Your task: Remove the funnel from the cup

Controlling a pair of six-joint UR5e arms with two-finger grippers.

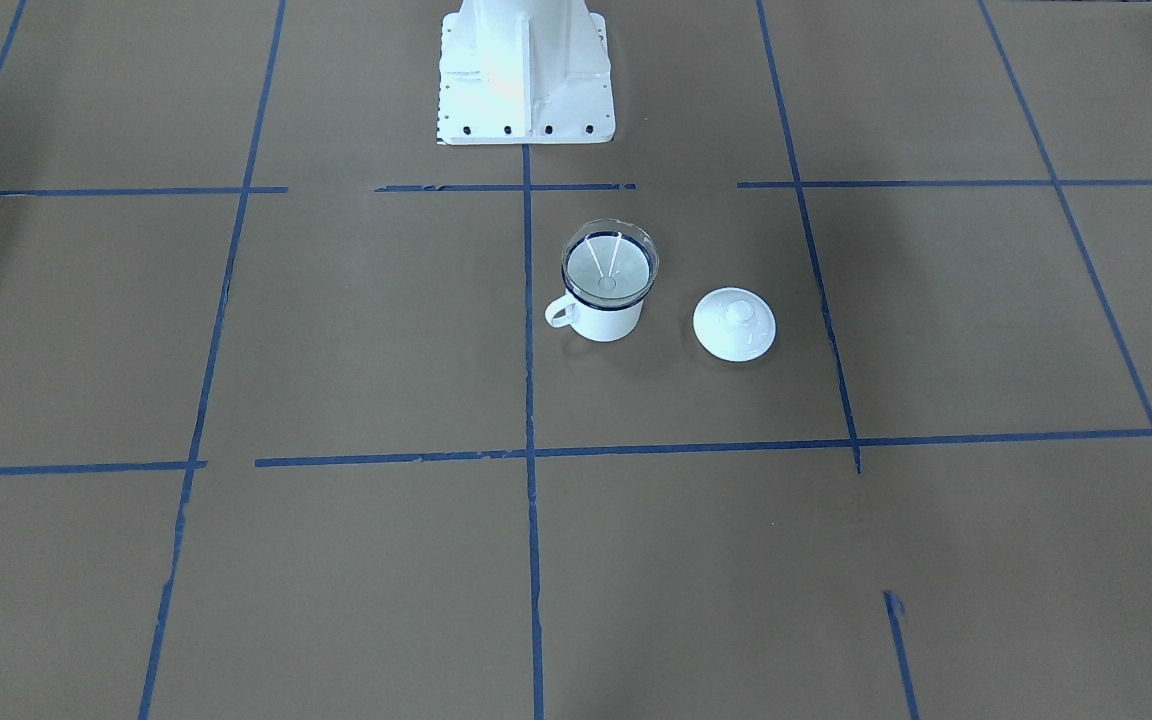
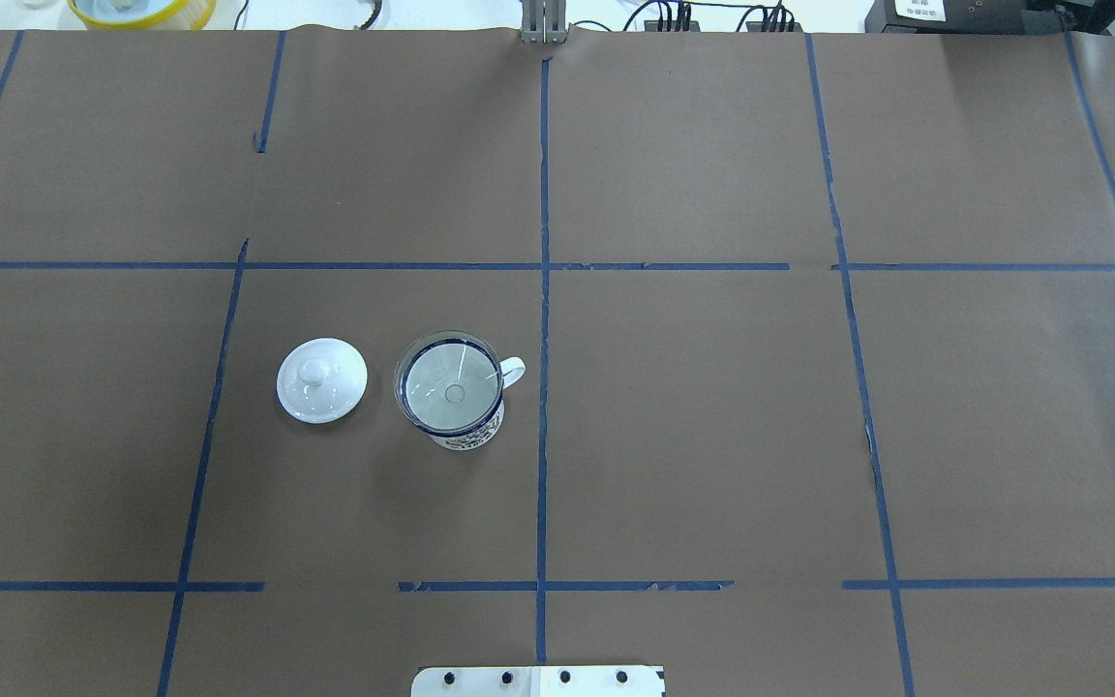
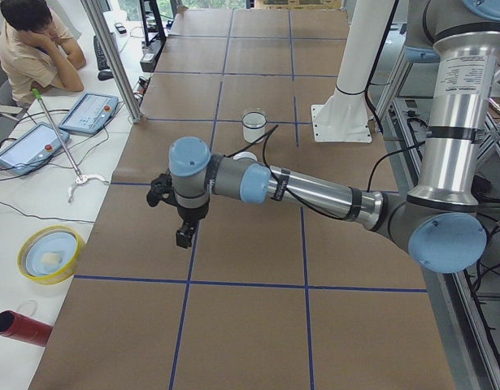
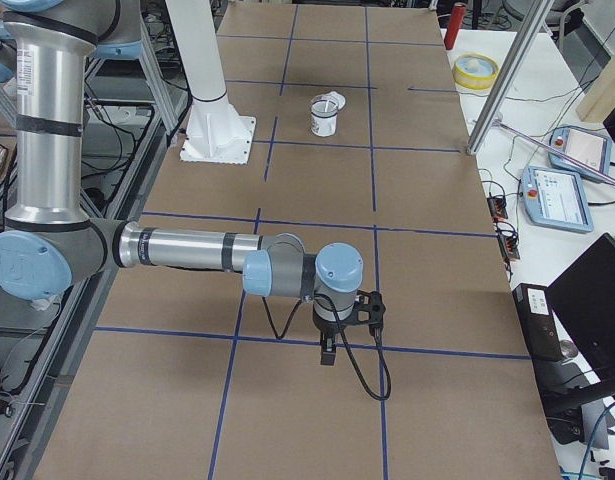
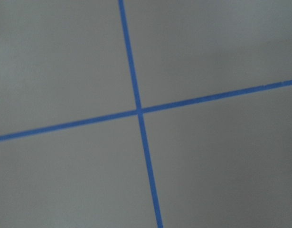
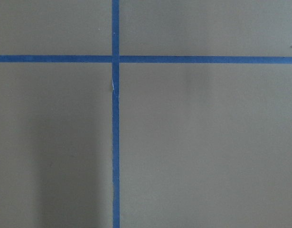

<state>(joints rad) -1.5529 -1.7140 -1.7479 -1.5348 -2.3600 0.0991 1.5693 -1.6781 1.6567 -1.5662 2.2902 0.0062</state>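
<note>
Atop cup (image 1: 606, 322), funnel (image 1: 608, 262) sits, far from left end effector (image 3: 184, 236), right end effector (image 4: 328, 354); openness: cannot tell.

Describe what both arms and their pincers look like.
The left arm and right arm are silver tubes with pale blue caps on grey joints. A black cable trails to each small black pincer: left pincer, right pincer. The left arm's upright tube bears printed text.
</note>
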